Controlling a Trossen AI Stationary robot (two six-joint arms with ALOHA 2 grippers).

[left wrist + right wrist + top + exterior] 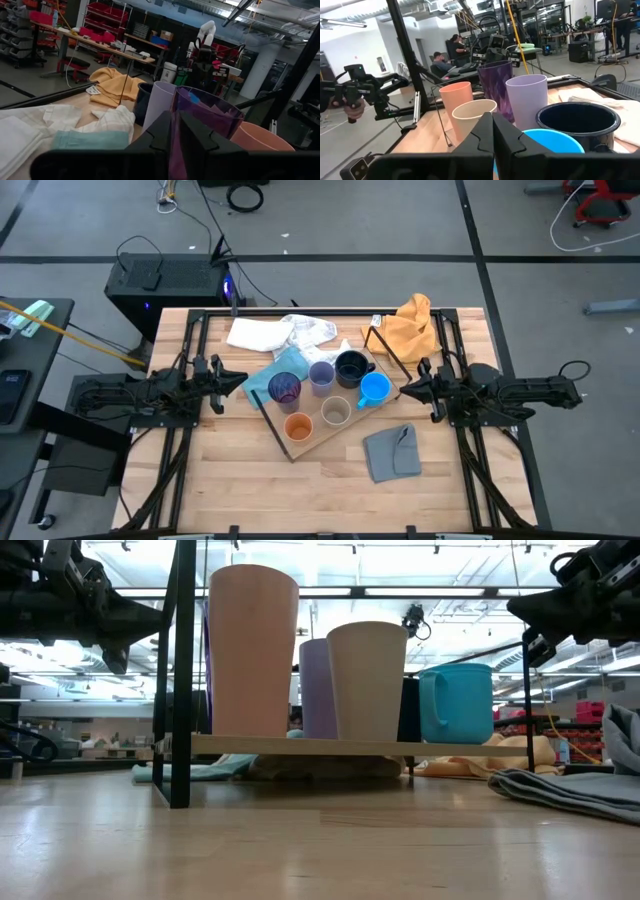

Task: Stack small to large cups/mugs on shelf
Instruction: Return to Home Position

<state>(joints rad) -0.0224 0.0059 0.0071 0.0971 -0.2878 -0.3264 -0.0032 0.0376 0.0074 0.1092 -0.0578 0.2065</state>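
**Spotter:** Where do the cups stand?

**Me:** All six are up on the flat light-wood shelf board with thin black rods [318, 436], mid-bench. Along its far edge are the dark purple tumbler [284, 388], the lavender cup [321, 375] and the black mug [350, 366]. Along its near edge are the orange cup [298, 425], the beige cup [336, 411] and the bright blue mug [375, 388].

**Spotter:** And your claws?

**Me:** My left claw [240, 380] hangs between the bench's left edge and the shelf, clenched on nothing. My right claw [405, 388] mirrors it by the right edge, clenched and empty too.

**Spotter:** So which step is this?

**Me:** Stacking looks done, so I'd call this the homing step. There's nothing to grasp next. I hold both arms still and keep clear of the black rods so no cup gets nudged.
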